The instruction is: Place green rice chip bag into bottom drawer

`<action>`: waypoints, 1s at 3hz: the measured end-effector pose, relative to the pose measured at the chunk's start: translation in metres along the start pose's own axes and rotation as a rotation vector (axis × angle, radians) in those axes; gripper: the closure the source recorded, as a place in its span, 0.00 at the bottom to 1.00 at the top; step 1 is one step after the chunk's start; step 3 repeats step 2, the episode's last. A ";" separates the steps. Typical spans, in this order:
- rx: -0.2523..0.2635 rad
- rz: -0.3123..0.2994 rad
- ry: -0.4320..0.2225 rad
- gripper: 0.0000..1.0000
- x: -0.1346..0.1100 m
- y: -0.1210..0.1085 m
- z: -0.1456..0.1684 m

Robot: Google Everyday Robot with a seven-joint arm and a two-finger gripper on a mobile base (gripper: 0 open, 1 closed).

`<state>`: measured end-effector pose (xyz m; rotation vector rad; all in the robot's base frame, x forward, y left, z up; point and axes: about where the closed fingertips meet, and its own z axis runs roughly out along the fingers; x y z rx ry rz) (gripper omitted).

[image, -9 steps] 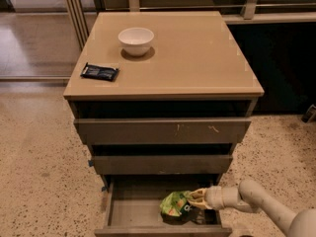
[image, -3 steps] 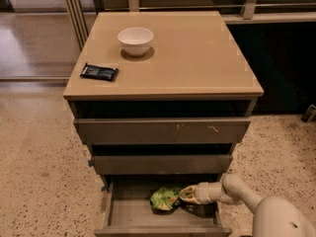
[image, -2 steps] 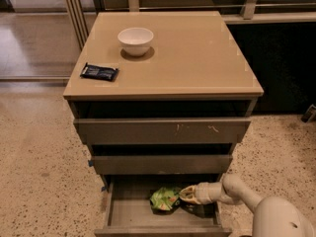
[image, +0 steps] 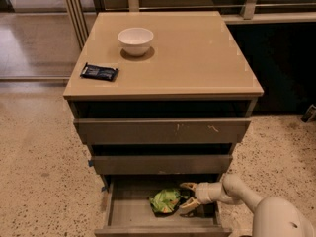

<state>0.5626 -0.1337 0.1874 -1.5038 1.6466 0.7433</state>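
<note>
The green rice chip bag point(image: 165, 201) lies crumpled on the grey floor of the bottom drawer point(image: 129, 214), which is pulled out at the foot of the cabinet. My gripper point(image: 187, 196) reaches into the drawer from the right, just right of the bag. It is open, with one finger point(image: 188, 185) above and one below the bag's right end. The bag rests on the drawer floor and is not held.
A white bowl point(image: 136, 40) and a small dark blue packet point(image: 99, 72) sit on the cabinet top point(image: 197, 58). The top drawer point(image: 163, 131) and middle drawer point(image: 163, 164) stick out slightly above the bottom one. Speckled floor lies on both sides.
The gripper carried the bag left inside the drawer, then its fingers spread apart and let go. The bag now lies on the drawer floor.
</note>
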 end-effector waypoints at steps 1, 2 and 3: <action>0.000 0.000 0.000 0.00 0.000 0.000 0.000; 0.000 0.000 0.000 0.00 0.000 0.000 0.000; 0.000 0.000 0.000 0.00 0.000 0.000 0.000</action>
